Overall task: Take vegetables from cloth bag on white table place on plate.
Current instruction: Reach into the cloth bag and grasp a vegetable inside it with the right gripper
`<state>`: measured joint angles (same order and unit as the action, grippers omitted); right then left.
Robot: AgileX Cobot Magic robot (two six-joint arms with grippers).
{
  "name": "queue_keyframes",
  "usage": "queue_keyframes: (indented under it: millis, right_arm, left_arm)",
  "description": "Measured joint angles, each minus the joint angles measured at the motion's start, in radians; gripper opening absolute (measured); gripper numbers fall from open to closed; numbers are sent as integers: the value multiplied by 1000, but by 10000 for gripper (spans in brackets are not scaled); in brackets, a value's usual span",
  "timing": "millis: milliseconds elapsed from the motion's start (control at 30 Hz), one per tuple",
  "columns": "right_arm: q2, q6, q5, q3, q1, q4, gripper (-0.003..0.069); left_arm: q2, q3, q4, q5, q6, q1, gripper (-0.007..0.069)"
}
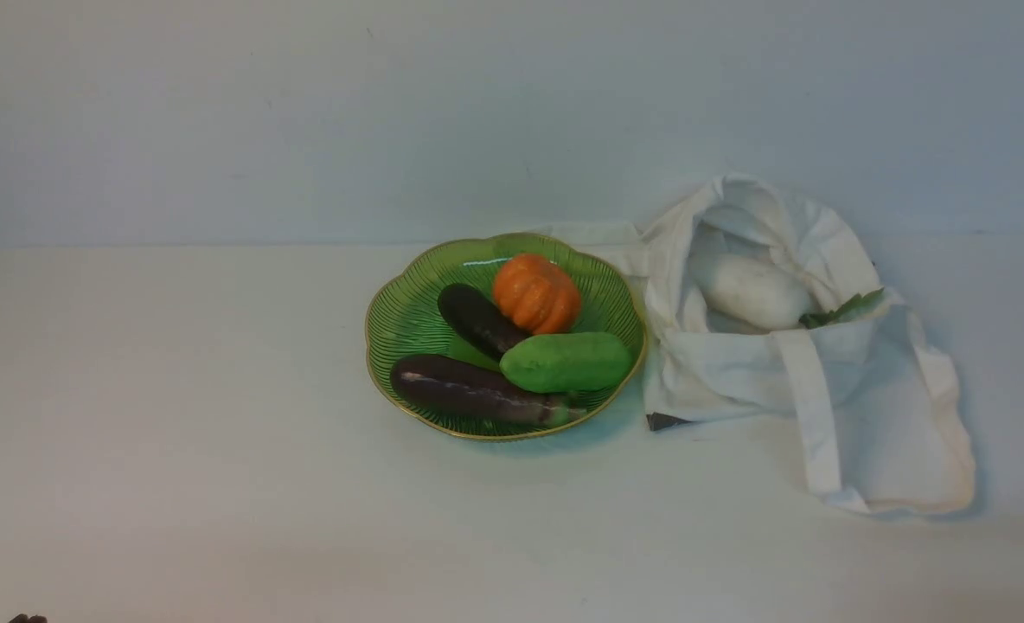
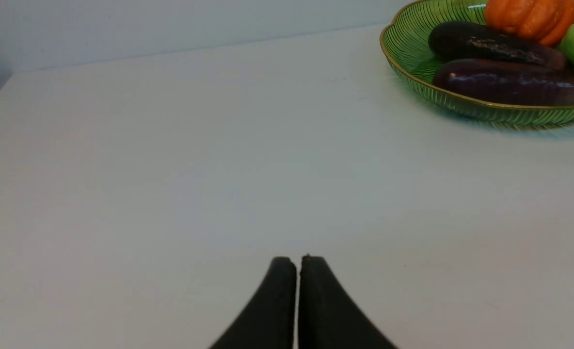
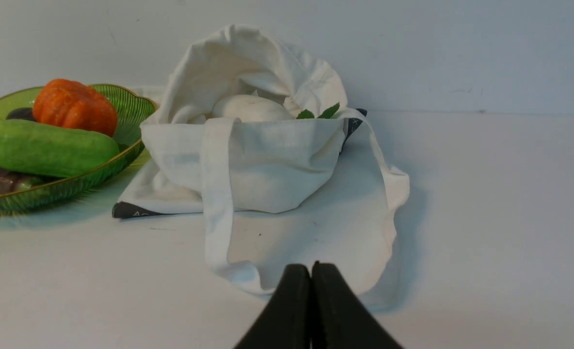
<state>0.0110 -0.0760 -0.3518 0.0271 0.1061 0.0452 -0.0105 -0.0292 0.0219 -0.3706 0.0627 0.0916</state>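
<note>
Only front: radish [image 1: 752, 291] plain in cloth bag [image 1: 875, 415] | right wrist: seemingly half-hidden

Left end effector [image 2: 296, 264]: two black fingers closed, tips meeting, only hairline seam between them. Fingers curve outward and widen toward wrist. Right end effector [image 3: 311, 267]: same pose, black fingers pressed together along inner edges, tips level. Both point straight ahead, away from own wrist camera.

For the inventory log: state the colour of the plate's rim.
Gold, edging the green ribbed plate; clearest in the left wrist view.
</note>
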Motion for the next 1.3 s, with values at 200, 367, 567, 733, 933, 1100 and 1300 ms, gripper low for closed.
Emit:
queue_keyframes:
  millis: [200,367,567,733,933,1100,1300]
  right_arm:
    - [0,-3,0,0,0,0,-15]
    - [0,-27,0,0,0,-12,-15]
    - [0,-151,0,0,0,-317,-15]
    - [0,-204,-2,1,0,-619,-15]
    - [0,-212,3,0,0,-764,-15]
    - [0,-178,34,0,0,-803,-15]
    - [-25,9,59,-158,0,-763,-15]
  left_arm:
    - [0,0,0,0,0,0,-5]
    - [0,0,0,0,0,0,-5]
    - [0,0,0,-1,0,0,-5]
    - [0,0,0,-1,0,0,-5]
    - [0,0,0,-1,0,0,-5]
    - [0,0,0,-1,0,0,-5]
    - [0,0,0,-1,0,0,-5]
